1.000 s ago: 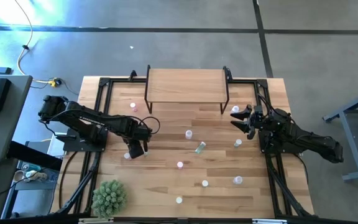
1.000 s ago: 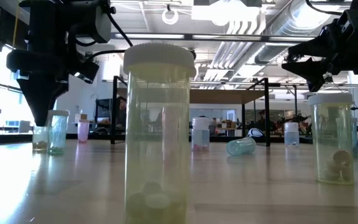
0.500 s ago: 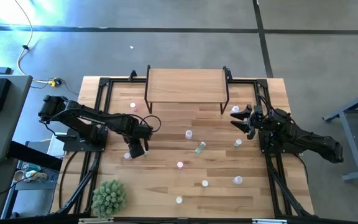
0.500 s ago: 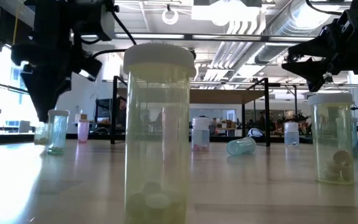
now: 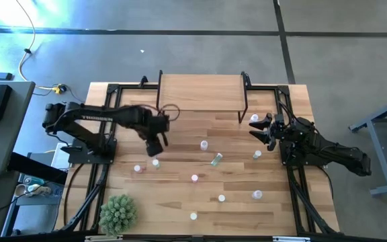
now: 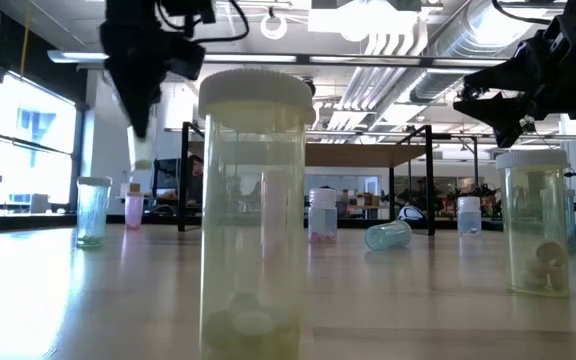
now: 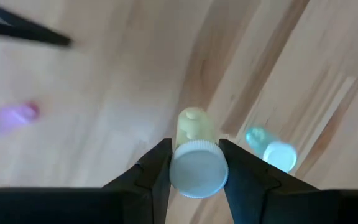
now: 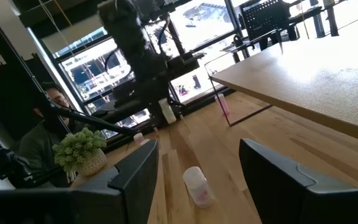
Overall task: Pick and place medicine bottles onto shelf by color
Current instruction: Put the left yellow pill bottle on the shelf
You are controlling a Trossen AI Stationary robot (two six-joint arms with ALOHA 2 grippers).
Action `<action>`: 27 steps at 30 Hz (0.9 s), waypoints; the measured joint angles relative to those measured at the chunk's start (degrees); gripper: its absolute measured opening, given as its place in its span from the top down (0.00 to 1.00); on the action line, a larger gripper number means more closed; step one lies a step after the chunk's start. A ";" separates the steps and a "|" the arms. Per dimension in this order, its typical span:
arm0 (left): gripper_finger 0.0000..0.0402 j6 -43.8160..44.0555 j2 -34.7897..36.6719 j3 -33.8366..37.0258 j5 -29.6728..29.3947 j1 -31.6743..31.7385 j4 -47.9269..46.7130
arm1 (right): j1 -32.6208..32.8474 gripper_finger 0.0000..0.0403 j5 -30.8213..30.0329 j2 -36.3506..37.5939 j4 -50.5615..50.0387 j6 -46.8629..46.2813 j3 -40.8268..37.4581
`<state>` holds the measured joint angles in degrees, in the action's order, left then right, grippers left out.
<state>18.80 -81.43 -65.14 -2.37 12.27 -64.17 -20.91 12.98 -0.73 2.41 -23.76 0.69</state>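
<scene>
Ten-odd bottles [image 5: 194, 178] across wood-plank tabletop [image 5: 180, 202].

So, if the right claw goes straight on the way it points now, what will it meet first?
Probably the left arm: the small pinkish pale-capped bottle standing on the wood-plank tabletop sits between the open right claw's fingers in the wrist view, but the claw points level, above it.

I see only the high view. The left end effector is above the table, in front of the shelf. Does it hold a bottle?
Observer: Yes. The left wrist view shows the left end effector shut on a yellow bottle.
Operator: What colour is the bottle under it?
Observer: Green; that green bottle stands on the table.
Operator: And the right side?
Observer: The right end effector is open, with a small bottle on the table ahead.
</scene>
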 joint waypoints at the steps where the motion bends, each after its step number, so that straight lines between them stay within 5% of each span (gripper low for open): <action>1: 0.72 -0.74 0.00 -1.36 -0.01 0.90 -0.62 | -0.01 0.46 -0.01 -0.01 0.00 0.00 0.00; 15: 0.72 -12.07 -0.54 -18.54 -0.01 13.68 -3.14 | -0.01 0.46 -0.12 -0.01 0.01 0.00 0.00; 27: 0.72 -19.03 -13.49 -41.17 -1.55 27.20 -10.98 | 0.00 0.46 -0.34 -0.02 0.01 0.01 0.00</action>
<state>-0.23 -94.92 -106.31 -3.92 39.47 -75.15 -20.91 12.64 -0.75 2.42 -23.75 0.69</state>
